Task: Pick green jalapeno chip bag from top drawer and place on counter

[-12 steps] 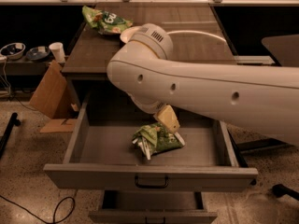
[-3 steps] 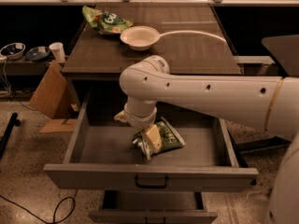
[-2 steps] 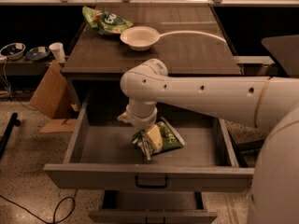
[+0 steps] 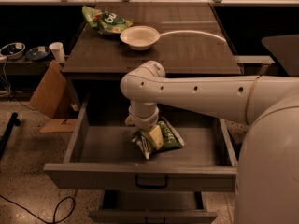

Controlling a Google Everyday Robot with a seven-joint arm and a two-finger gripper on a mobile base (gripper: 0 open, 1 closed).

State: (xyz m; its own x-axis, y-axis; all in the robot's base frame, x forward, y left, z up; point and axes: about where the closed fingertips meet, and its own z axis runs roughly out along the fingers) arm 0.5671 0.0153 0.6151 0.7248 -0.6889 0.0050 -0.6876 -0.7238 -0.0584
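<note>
One green jalapeno chip bag (image 4: 169, 137): it lies on the floor of the top drawer (image 4: 140, 175), forward of the near edge of the counter (image 4: 187, 55) and about midway between its left and right edges. We find it in the same spot as four seconds ago, so it has not been lifted.
Bag, appearance: crumpled and glossy, dark green with pale seam edges, lying flat and a little askew. Its left part is hidden under the gripper (image 4: 150, 135).
Gripper, change: four seconds ago it hung above the bag; since then it has sunk, and it now bears down on the bag's left half. The claw is still mostly open but closing; we cannot tell whether it has hold of the bag.
Meaning for the task: we judge the reach finished and the grasp under way; the lift and the transfer remain.
Arm (image 4: 196, 94): enters from the right, crosses the counter's near edge and bends down into the drawer.
Counter, free wood: bare along the near edge and across the right half, which we judge a fit place to set the bag down.
Bowl (image 4: 139, 37): toward the far edge, left of centre.
Brighter green bag (image 4: 105, 21): at the far left corner; not the target.
</note>
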